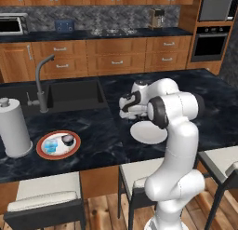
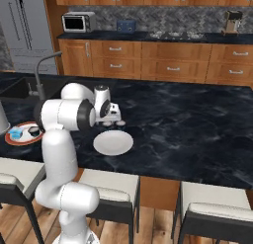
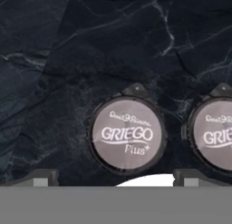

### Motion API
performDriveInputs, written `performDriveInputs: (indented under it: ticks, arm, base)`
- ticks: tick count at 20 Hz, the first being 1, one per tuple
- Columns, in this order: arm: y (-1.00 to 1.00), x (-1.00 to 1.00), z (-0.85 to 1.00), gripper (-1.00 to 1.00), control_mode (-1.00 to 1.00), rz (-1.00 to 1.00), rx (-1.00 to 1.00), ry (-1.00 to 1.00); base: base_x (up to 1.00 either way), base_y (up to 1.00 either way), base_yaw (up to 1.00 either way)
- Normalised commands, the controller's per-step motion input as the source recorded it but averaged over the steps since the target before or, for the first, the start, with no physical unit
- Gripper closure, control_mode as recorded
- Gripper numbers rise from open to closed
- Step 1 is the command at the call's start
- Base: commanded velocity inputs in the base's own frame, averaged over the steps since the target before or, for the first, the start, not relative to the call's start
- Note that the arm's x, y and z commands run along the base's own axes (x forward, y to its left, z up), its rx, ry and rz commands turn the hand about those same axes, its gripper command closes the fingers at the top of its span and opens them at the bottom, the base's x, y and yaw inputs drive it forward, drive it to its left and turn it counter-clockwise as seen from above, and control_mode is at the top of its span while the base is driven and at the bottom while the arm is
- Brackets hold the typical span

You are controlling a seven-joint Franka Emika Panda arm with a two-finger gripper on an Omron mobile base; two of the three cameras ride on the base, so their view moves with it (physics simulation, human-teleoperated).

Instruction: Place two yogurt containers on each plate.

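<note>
End effector [image 3: 115, 177]: fingers spread wide apart and empty, hovering straight above a Griego yogurt cup [image 3: 126, 134], one dark tip on each side of it.
Second Griego cup [image 3: 216, 133]: on the dark marble tabletop [image 2: 188, 114] just beside the first, not touching, partly cut off at the frame edge.
Plain white plate [image 2: 113, 142]: bare, lying next to both cups.
Orange-rimmed plate [image 1: 43, 150]: well apart, near the paper-towel roll [image 1: 14, 127]; carries the light blue cup [image 1: 51, 145] and a dark-topped cup [image 1: 68, 139].
Progress: judged half done; the white plate needs both cups.
Handling: likely light, thin-walled plastic with a slick foil lid; squeezes easily.
Hold: across the round wall below the lid rim, gentle closure, clear of the neighbouring cup.
</note>
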Motion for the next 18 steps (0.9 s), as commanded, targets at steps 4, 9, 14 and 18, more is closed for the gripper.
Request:
performDriveInputs:
  ticks: [4,9,14,18]
  arm:
    - [0.0,0.0,-0.07,-1.0,-1.0,0.0,0.0,0.0]
    - [0.0,0.08,-0.2,-1.0,-1.0,0.0,0.0,0.0]
    - [0.0,0.11,-0.15,-1.0,-1.0,0.0,0.0,0.0]
    - [0.0,0.22,-0.01,-1.0,-1.0,0.0,0.0,0.0]
  base:
    - [0.0,0.0,0.0]
    - [0.0,0.0,0.0]
    - [0.0,0.0,0.0]
    - [0.0,0.0,0.0]
